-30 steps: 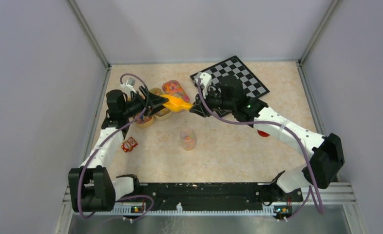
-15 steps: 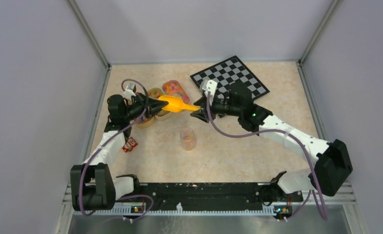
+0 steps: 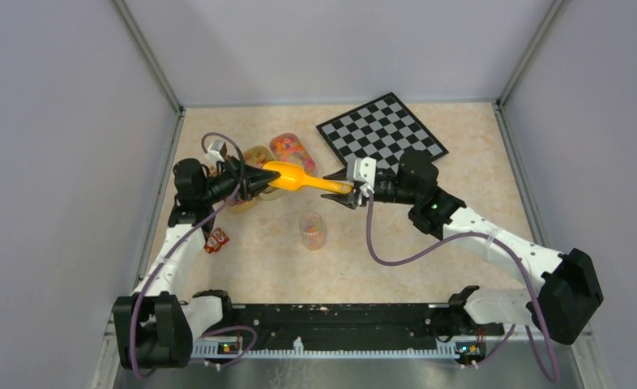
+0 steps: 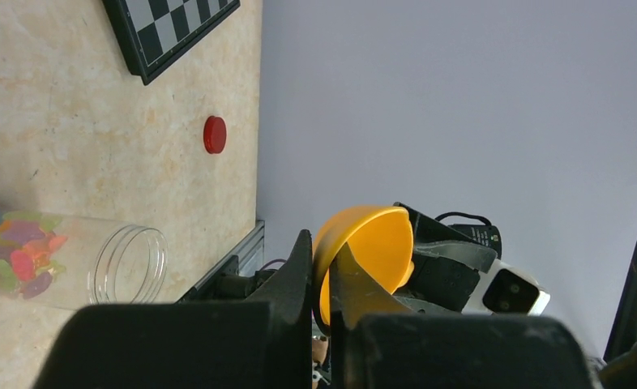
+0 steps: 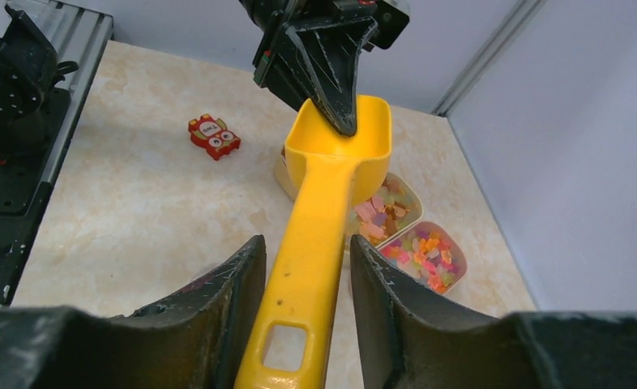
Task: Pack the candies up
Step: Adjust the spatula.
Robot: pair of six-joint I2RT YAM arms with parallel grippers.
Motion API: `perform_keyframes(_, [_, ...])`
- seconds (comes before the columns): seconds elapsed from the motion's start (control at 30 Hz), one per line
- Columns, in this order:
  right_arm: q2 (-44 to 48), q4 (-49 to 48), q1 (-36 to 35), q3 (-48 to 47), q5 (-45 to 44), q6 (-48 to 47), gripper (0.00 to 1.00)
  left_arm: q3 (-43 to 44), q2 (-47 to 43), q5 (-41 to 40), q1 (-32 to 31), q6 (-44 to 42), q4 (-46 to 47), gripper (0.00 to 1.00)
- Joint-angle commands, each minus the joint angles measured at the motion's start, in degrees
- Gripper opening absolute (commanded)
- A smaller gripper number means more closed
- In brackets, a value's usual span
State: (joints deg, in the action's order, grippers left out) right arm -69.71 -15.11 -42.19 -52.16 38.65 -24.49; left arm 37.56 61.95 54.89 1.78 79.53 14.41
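Yellow scoop (image 3: 299,178): left hand (image 3: 260,175) clamped on bowl rim; right hand (image 3: 345,194) parted around handle; candies (image 3: 287,147) just beside left hand.

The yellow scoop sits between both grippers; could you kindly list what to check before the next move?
1. Hold of the left gripper on the scoop rim: ok, pinched.
2. Release by the right gripper: ok, a gap shows beside the handle.
3. Scoop bowl empty: ok.
4. The clear jar upright, its red lid off: ok.
5. Uncovered candies below the scoop: ok.
6. Hold firm enough for scooping: cannot tell.
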Motion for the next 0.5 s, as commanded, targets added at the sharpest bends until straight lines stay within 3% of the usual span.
perform_keyframes(0.0, [2.60,-5.00,0.22,0.20,1.12,-1.36,0.38,1.32,-1.40,-0.02,-0.20,0.39,-0.36,0.00])
perform_keyframes(0.1, [2.82,-5.65,0.07,0.72,-0.77,-0.66,0.31,1.50,-1.22,-0.13,-0.21,0.91,-0.04,0.00])
perform_keyframes(0.33, [2.04,-7.43,-1.05,0.59,-2.09,0.32,0.30,1.40,-0.80,-1.13,-0.20,0.43,-2.28,0.00])
perform_keyframes(0.37, [1.65,-7.39,-1.15,0.23,-2.09,0.36,0.26,1.35,-0.76,-1.18,-0.20,0.31,-2.47,0.00])
perform_keyframes(0.47, [1.13,-8.19,-1.30,0.19,-2.16,0.78,0.00,1.59,-0.49,-1.77,-0.20,-0.93,-3.67,0.00])
